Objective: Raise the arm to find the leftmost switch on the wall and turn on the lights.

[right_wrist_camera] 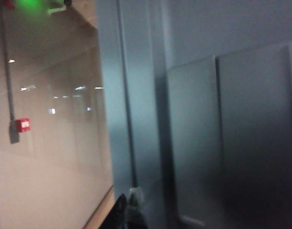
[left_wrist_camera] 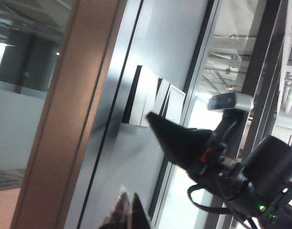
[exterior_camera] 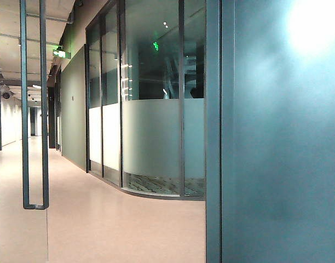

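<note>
A row of white switch plates sits on the grey wall panel in the left wrist view. I cannot tell which plate is the leftmost switch. My right gripper reaches in as a black wedge, its shut tip just below the plates and close to the wall. In the right wrist view its fingertips are together, in front of the frame strip to the left of large grey switch plates. My left gripper is shut on nothing and points up along the wall, well below the switches. Neither arm shows in the exterior view.
A brown door frame runs beside the wall panel, with dark glazing bars on the other side. The exterior view shows a corridor with curved frosted glass, a teal wall close by, and a glass door handle.
</note>
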Robot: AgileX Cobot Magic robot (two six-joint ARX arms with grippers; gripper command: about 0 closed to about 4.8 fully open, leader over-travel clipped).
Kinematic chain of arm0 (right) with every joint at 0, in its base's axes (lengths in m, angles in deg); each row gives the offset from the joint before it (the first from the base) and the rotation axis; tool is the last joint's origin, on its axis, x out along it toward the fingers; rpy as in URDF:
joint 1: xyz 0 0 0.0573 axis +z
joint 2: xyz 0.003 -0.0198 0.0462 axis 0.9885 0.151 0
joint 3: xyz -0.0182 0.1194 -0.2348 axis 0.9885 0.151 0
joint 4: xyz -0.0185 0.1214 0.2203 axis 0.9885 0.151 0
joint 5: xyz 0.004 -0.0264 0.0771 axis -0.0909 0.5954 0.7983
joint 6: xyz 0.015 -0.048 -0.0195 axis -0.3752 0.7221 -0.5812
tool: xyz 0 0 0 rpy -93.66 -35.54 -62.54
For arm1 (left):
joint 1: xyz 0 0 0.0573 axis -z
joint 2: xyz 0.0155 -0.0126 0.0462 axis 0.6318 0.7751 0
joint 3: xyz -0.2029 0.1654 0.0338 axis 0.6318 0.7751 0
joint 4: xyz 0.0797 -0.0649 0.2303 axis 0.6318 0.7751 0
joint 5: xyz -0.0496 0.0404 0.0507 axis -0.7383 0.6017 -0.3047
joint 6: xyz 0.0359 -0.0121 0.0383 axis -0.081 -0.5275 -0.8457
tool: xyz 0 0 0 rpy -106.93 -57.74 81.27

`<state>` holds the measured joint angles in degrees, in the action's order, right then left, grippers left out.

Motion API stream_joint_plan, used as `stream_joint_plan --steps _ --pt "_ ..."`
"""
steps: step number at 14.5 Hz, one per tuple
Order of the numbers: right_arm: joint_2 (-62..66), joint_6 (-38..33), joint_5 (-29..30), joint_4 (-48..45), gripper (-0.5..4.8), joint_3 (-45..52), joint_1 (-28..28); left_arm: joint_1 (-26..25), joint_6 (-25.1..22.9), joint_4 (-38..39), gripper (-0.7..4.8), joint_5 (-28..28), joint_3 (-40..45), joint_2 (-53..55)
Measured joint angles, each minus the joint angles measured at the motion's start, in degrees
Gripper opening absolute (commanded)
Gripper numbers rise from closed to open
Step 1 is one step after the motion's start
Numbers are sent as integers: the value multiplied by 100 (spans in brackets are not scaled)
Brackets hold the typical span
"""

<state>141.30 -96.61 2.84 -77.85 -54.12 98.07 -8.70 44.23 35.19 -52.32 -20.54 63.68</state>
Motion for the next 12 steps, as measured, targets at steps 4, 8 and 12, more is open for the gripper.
stream_joint_plan --steps 4,8,12 --pt "66 68 -225 9 -1 0 2 0 0 2 -5 9 0 -2" --pt "153 273 -393 46 -1 -2 -2 0 0 4 -5 9 0 -2" --pt "225 376 -520 39 -1 -2 2 0 -87 7 -5 9 0 -4"
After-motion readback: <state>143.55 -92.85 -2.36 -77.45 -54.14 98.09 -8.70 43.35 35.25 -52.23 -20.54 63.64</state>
